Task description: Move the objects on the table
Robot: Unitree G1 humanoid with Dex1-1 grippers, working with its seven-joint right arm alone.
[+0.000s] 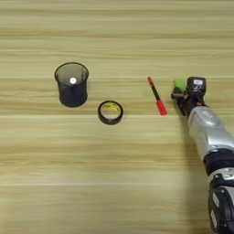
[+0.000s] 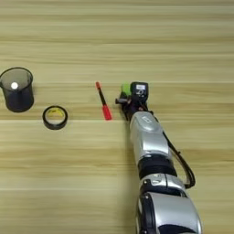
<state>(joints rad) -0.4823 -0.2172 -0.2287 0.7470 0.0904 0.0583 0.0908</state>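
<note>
A dark mesh cup (image 1: 71,85) is standing upright toward the left side of the bench (image 1: 114,183), with a small white ball (image 1: 72,81) lying inside it. Just to the right of the cup and a little nearer the front edge, a black tape ring (image 1: 110,112) with a yellowish inside is lying flat on the wood, close to the cup but not touching it. Further right, near the middle of the bench, a thin red marker pen (image 1: 156,96) is lying on a slant, its slim end pointing toward the far edge and its thicker red end toward the front. Just beside it on the right, a bright green block (image 1: 179,84) is showing only in part, since the claw (image 1: 179,93) is sitting right up against it and covering its lower side. The view there is too cluttered to be sure how the black fingers sit around the block, so I cannot tell whether the claw is open or gripping it. The silver forearm (image 2: 146,137) is reaching in from the front right corner of the bench, slanting toward the block.
</note>
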